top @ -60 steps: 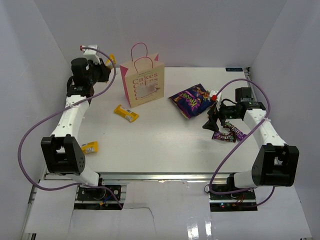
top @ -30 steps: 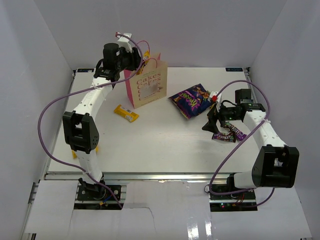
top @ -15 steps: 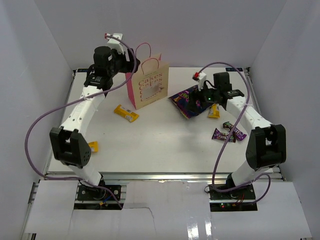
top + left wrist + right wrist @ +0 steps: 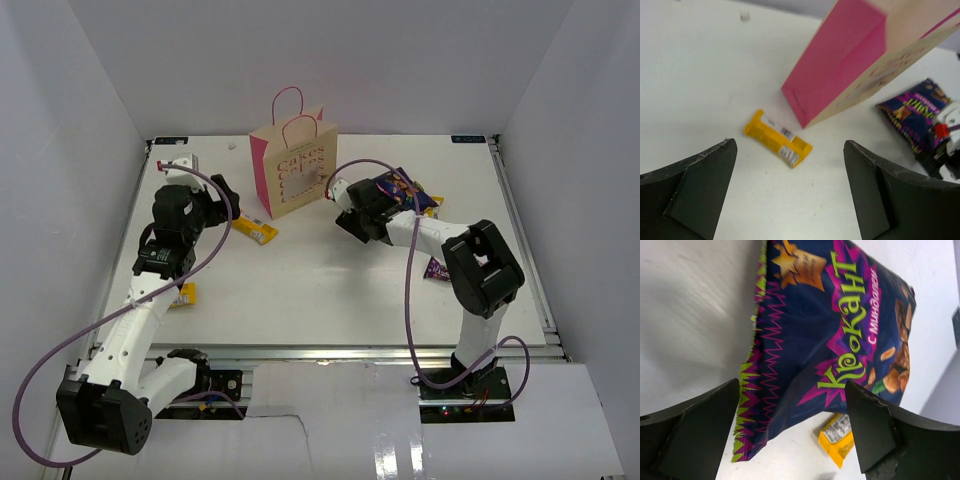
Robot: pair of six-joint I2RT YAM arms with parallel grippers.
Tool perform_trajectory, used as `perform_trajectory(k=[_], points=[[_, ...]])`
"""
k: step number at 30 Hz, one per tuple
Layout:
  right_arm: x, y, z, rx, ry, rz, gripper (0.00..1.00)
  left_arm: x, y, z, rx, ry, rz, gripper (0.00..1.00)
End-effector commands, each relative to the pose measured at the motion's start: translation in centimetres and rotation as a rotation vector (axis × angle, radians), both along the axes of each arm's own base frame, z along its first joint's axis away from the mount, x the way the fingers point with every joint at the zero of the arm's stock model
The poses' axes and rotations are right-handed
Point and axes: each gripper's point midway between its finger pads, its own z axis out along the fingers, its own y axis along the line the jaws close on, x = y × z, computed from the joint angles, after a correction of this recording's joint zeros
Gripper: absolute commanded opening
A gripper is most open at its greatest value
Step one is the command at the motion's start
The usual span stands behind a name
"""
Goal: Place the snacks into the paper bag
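The tan paper bag (image 4: 293, 160) stands upright at the back, its pink side (image 4: 840, 55) filling the top of the left wrist view. A yellow bar (image 4: 256, 229) (image 4: 777, 138) lies just in front of it. My left gripper (image 4: 222, 208) (image 4: 790, 200) hangs open and empty, a little short of that bar. The purple chip bag (image 4: 405, 184) (image 4: 825, 335) lies to the right of the paper bag, with another yellow bar (image 4: 428, 204) (image 4: 837, 437) against its edge. My right gripper (image 4: 360, 220) (image 4: 792, 440) is open at the chip bag's crimped end, holding nothing.
A third yellow bar (image 4: 183, 294) lies beside the left arm near the front left. Dark purple packets (image 4: 437, 268) sit partly behind the right arm's elbow. White walls close in the table on three sides.
The left arm has pulled back from above the paper bag towards the near left and opened; the yellow bar it carried no longer shows. The right arm swung left from the purple packets to the chip bag.
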Motion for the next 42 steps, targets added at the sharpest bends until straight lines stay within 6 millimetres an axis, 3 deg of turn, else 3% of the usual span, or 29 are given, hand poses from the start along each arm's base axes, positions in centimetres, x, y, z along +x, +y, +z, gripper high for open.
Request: perform_trajectory(k=[1, 2, 3, 6, 8, 14, 15, 17, 18, 22, 24, 25, 27, 28, 29, 30, 31, 32, 34, 42], points=[[2.6, -2.3, 2.8, -0.044, -0.201, -0.203, 0.90, -1.5, 0.6, -3.4, -0.067, 0.085, 0.057, 0.98], [2.5, -2.5, 2.2, -0.060, -0.187, -0.217, 0.90, -1.8, 0.7, -4.7, -0.069, 0.109, 0.063, 0.98], [2.4, -2.5, 0.8, -0.080, -0.157, -0.225, 0.90, -1.9, 0.6, -4.8, -0.078, 0.105, 0.065, 0.98], [2.6, -2.6, -0.6, -0.082, -0.136, -0.274, 0.92, -2.0, 0.4, -5.5, -0.085, 0.121, 0.056, 0.98], [2.5, -2.6, -1.3, -0.072, -0.124, -0.288, 0.99, -2.0, 0.3, -5.7, -0.091, 0.128, 0.050, 0.98], [0.2, -2.3, -2.7, -0.010, -0.004, -0.295, 0.65, -2.6, 0.2, -6.4, -0.107, 0.137, 0.046, 0.98], [0.0, -1.8, -2.2, 0.033, 0.001, -0.289, 0.54, -2.6, 0.1, -6.5, -0.108, 0.137, 0.047, 0.98], [-0.6, -1.8, -2.0, 0.061, 0.016, -0.285, 0.42, -2.8, 0.1, -6.6, -0.113, 0.136, 0.047, 0.98], [-0.7, -1.3, -1.1, 0.104, 0.016, -0.272, 0.30, -2.8, 0.1, -6.6, -0.115, 0.135, 0.044, 0.98], [-0.6, -1.2, 1.0, 0.236, 0.059, -0.255, 0.08, -2.8, -0.3, -6.2, -0.124, 0.124, 0.023, 0.98], [-0.7, -0.3, 2.8, 0.352, 0.113, -0.195, 0.08, -2.7, -0.5, -5.8, -0.130, 0.115, 0.010, 0.98], [-0.1, -1.6, 3.5, 0.404, 0.129, -0.208, 0.08, -2.8, -0.6, -5.8, -0.131, 0.115, 0.006, 0.98], [-0.5, -0.4, 6.0, 0.557, 0.209, -0.089, 0.08, -2.8, -0.7, -5.7, -0.133, 0.110, -0.001, 0.98], [0.3, -2.1, 6.8, 0.614, 0.223, -0.095, 0.08, -2.9, -0.9, -5.7, -0.135, 0.108, -0.008, 0.98], [-0.1, -1.5, 8.1, 0.695, 0.265, -0.019, 0.08, -2.9, -0.9, -5.7, -0.137, 0.108, -0.009, 0.98], [0.1, -1.8, 9.3, 0.740, 0.276, 0.010, 0.08, -2.8, -0.9, -5.4, -0.141, 0.101, -0.011, 0.98], [0.5, -3.4, 10.2, 0.793, 0.279, 0.016, 0.08, -2.8, -0.9, -5.4, -0.143, 0.100, -0.012, 0.98], [-0.2, -2.9, 11.5, 0.873, 0.319, 0.095, 0.08, -2.8, -0.9, -5.5, -0.144, 0.100, -0.012, 0.98], [0.1, -4.2, 13.6, 0.957, 0.318, 0.147, 0.08, -2.9, -1.5, -5.3, -0.155, 0.100, -0.044, 0.98], [-1.2, -3.9, 22.5, 1.149, 0.304, 0.371, 0.08, -2.2, -2.5, -5.0, -0.175, 0.095, -0.086, 0.97]])
